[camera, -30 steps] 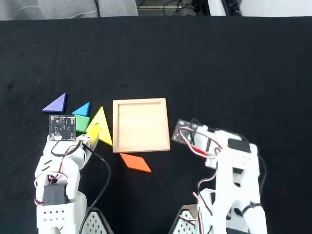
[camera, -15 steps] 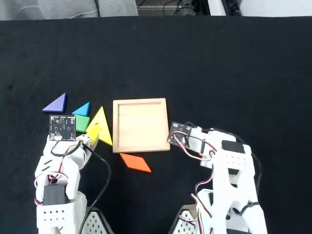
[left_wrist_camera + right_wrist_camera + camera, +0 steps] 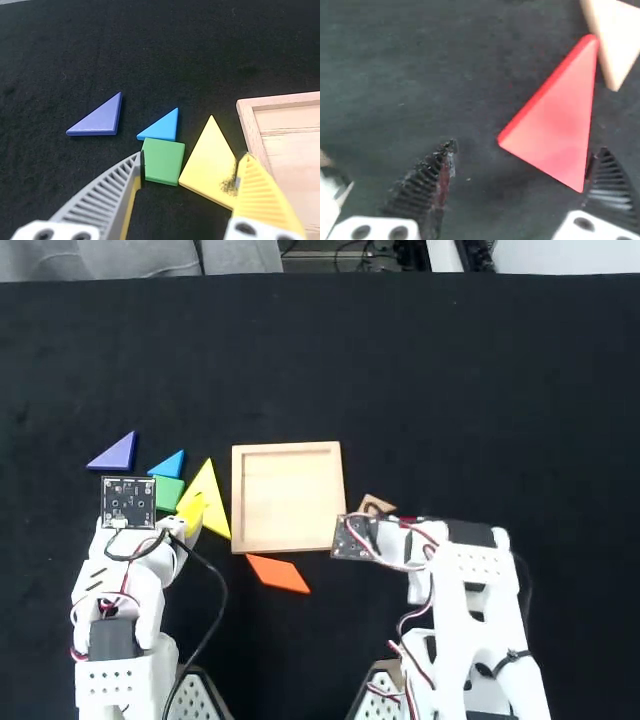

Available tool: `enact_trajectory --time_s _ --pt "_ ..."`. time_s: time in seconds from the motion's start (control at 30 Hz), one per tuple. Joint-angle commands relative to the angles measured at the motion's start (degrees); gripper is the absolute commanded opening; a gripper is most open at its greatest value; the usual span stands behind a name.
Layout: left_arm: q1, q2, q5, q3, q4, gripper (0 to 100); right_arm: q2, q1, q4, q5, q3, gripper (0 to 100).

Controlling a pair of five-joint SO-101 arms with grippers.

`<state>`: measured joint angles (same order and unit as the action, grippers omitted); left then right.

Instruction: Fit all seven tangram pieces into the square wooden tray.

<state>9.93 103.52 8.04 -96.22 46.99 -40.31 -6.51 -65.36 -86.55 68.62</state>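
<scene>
An orange parallelogram (image 3: 278, 573) lies nearest the arms on the black desk (image 3: 450, 370), just short of the tray's near edge.

The right fingers (image 3: 427, 185) are spread wide and set low around a red triangle (image 3: 555, 125). The triangle lies flat on the desk, much closer to one finger than the other, and nothing is gripped. A tan piece (image 3: 615, 40) is seen at the red triangle's far corner; it cannot be told whether the two touch.

The left fingers (image 3: 115, 195) are likewise spread and empty, and the near part of a yellow triangle (image 3: 210, 157) lies between them. A green square (image 3: 161, 161) sits against that triangle, and a blue triangle (image 3: 162, 127) sits just beyond the square. A purple triangle (image 3: 98, 120) lies farther off, apart from the rest. The tray (image 3: 288, 450) rests between the two arms with no pieces in it, so the task is judged barely begun.

Several slips are likely:
- The off-centre red triangle may be pushed or spun by the closer finger before the other finger arrives, and the tan piece may be knocked away.
- Thin, flat pieces may be squeezed out of a pinch.
- On the left, the green square may be dragged along when the fingers close.
- The tray wall beside the yellow triangle may be struck and the tray shifted.
</scene>
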Motion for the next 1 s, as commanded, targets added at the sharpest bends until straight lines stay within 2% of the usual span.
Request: enact_trajectory --time_s 0.0,0.23,0.47,0.7,0.97 --pt "0.31 0.62 0.53 -1.19 0.09 30 -0.84 0.79 -0.53 -0.53 -4.53 39.4" --pt "0.31 0.62 0.53 -1.19 0.26 30 -0.84 0.88 7.56 -0.53 0.22 39.3" --pt "0.31 0.62 0.53 -1.19 0.26 30 0.57 0.97 8.0 -0.88 0.4 39.3" --pt "0.31 0.62 0.53 -1.19 0.35 30 15.25 -0.53 11.87 -0.62 -5.32 39.3" --pt "0.31 0.62 0.53 -1.19 0.18 30 25.54 -0.53 8.97 -0.79 -13.23 39.2"
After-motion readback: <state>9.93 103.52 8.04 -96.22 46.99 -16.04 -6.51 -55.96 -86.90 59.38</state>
